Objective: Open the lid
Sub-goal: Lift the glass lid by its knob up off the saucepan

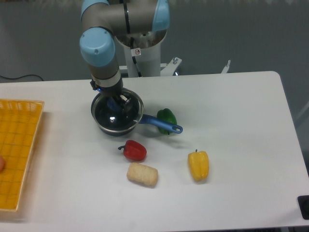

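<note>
room: worktop (231,106) bare on right, pan (116,116) w/ peppers close in front
pan: lid (126,117) lifted just above it
gripper (116,102): down at lid centre, can't tell if clamped
basket (19,145): left edge

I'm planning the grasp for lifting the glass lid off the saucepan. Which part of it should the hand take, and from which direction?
Probably the light blue knob at the centre of the lid, approached from straight above. The lid is just above the saucepan, its thin rim clear of the pot's edge and offering little purchase, while the knob stands up. The hand is already over the knob; whether it has closed cannot be told.
</note>
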Robot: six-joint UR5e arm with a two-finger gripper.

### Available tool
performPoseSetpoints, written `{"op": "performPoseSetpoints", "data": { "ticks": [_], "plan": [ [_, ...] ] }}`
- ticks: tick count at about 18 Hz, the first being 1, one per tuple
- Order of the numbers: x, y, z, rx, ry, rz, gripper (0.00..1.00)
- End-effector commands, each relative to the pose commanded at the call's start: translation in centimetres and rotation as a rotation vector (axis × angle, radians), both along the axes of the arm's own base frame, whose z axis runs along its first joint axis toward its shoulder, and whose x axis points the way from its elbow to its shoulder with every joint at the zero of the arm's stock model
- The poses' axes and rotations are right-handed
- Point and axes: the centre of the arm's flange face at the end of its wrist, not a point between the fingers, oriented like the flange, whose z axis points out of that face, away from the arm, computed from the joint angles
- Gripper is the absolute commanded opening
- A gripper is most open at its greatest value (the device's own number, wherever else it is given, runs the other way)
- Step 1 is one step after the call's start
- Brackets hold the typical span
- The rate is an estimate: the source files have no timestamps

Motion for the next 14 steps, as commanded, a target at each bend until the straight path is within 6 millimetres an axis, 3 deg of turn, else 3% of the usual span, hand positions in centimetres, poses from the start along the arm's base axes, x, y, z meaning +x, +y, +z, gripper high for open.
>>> {"op": "performPoseSetpoints", "data": {
  "ticks": [4,14],
  "plan": [
    [-2.0,0.6,0.6,0.012,0.007,-0.020,0.58],
    [-2.8,1.6,0.2,0.010,0.005,-0.035,0.58]
  ]
}}
